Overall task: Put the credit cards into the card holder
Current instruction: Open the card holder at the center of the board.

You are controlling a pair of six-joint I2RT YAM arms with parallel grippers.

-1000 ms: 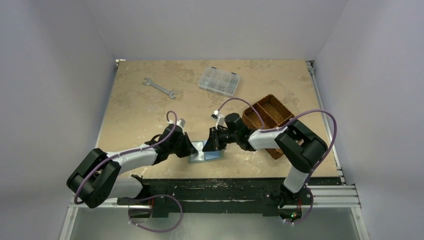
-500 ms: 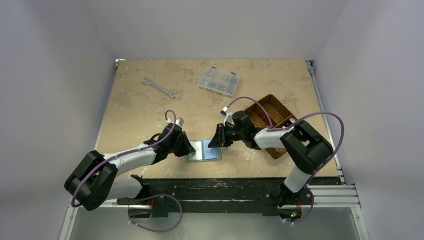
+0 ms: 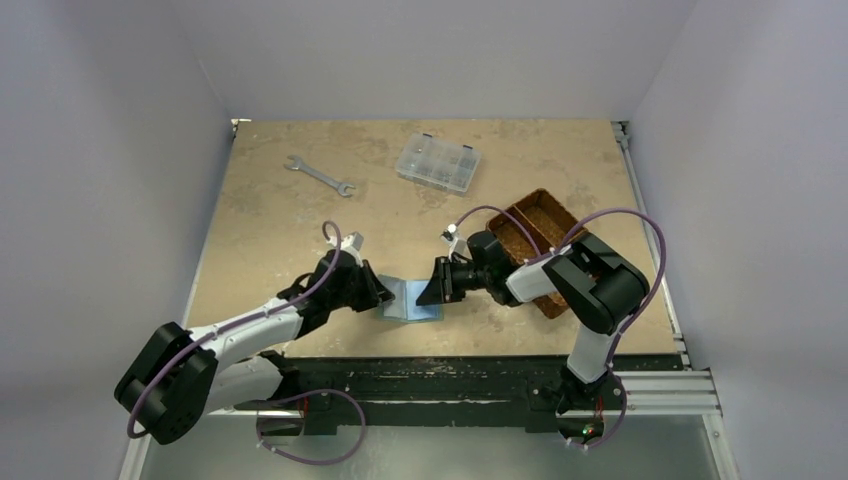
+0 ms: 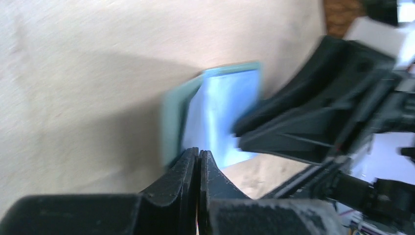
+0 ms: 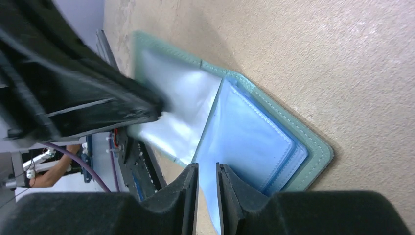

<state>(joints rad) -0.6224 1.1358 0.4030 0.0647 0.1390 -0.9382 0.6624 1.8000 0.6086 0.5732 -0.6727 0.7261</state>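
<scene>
Green card holder (image 3: 406, 299) between facing jaws

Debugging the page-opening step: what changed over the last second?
Right gripper backed off to the right, then came back to the holder. A blue pocket leaf now sits between its fingers, grip unclear. Left arm swung its elbow left. Unchanged: left gripper shut at the holder's left edge; wrench, box, basket.
</scene>
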